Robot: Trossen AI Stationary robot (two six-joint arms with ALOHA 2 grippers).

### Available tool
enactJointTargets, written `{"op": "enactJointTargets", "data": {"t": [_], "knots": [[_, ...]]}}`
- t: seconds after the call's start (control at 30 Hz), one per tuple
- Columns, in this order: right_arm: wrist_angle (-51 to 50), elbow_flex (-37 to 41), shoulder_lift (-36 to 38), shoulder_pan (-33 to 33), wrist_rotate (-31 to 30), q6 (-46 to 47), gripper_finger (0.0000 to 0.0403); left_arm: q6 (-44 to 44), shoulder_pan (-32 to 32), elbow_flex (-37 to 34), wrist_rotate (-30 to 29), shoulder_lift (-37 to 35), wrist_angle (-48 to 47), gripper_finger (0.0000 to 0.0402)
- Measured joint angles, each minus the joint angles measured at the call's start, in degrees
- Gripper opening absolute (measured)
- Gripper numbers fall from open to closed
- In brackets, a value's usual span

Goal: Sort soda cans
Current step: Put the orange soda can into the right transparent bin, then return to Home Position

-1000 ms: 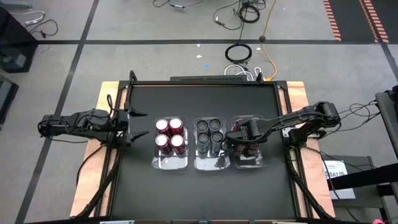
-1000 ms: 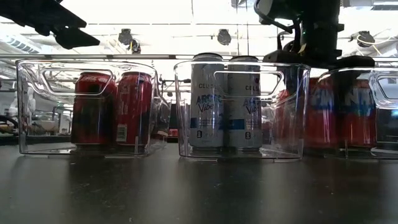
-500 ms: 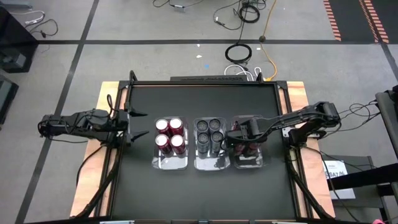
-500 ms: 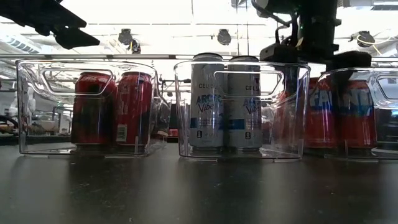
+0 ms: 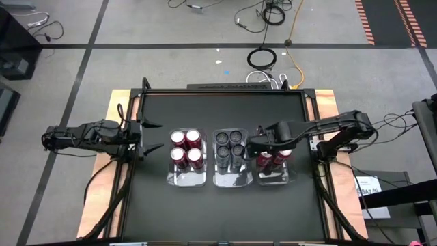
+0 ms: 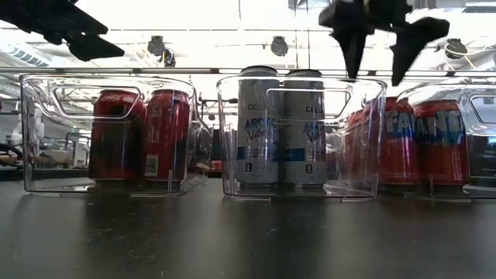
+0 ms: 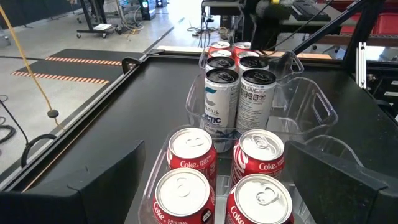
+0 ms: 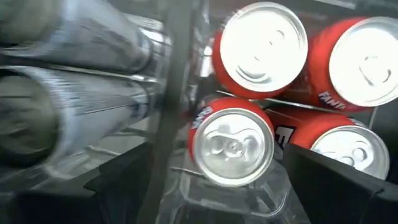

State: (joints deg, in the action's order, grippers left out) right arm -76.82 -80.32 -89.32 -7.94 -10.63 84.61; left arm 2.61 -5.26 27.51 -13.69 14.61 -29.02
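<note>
three clear bins sit in a row mid-tabletop. the left-edge one holds four red coke cans, the middle one four pale celsius cans reading "arctic vibe", the right-edge one red fanta cans. the right gripper hangs above the fanta bin, fingers wide, empty. the left gripper waits by the left edge, spread wide.

Grey concrete floor is stretching out all around the black table, dark tape lines are crossing it, loose cables are coiling behind the table, and bright ceiling lights are glaring overhead.
</note>
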Motion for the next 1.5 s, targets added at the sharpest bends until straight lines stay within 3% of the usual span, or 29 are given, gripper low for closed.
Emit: {"op": "enactJointTargets", "data": {"t": [0.23,0.63,0.87,1.13,1.23,1.4,1.5], "knots": [[-2.5,-7.4,0.0,-2.8,-2.0,-3.9,0.0348,0.0,0.0,0.0,0.0,0.0,0.0,0.0391],[-2.4,-8.3,0.0,-11.0,-2.5,-4.2,0.0348,0.0,0.0,0.0,0.0,0.0,0.0,0.0391],[-2.1,-8.3,0.0,-15.0,8.7,-9.8,0.0348,0.0,0.0,0.0,0.0,0.0,0.0,0.0391],[-0.3,-8.2,0.0,-18.5,9.2,-7.4,0.0348,-2.6,0.0,0.0,-2.9,0.0,0.7,0.0391],[0.6,-8.2,0.0,-19.4,5.4,-10.7,0.0348,-1.7,0.0,0.0,-3.0,0.0,0.7,0.0391],[4.5,-8.2,0.0,-20.4,-10.6,-20.6,0.0348,1.0,0.0,0.0,-2.7,0.0,0.3,0.0391],[7.5,-8.2,0.0,-20.6,-14.8,-26.9,0.0348,1.0,0.0,0.0,-2.6,0.0,-0.5,0.0391]]}}
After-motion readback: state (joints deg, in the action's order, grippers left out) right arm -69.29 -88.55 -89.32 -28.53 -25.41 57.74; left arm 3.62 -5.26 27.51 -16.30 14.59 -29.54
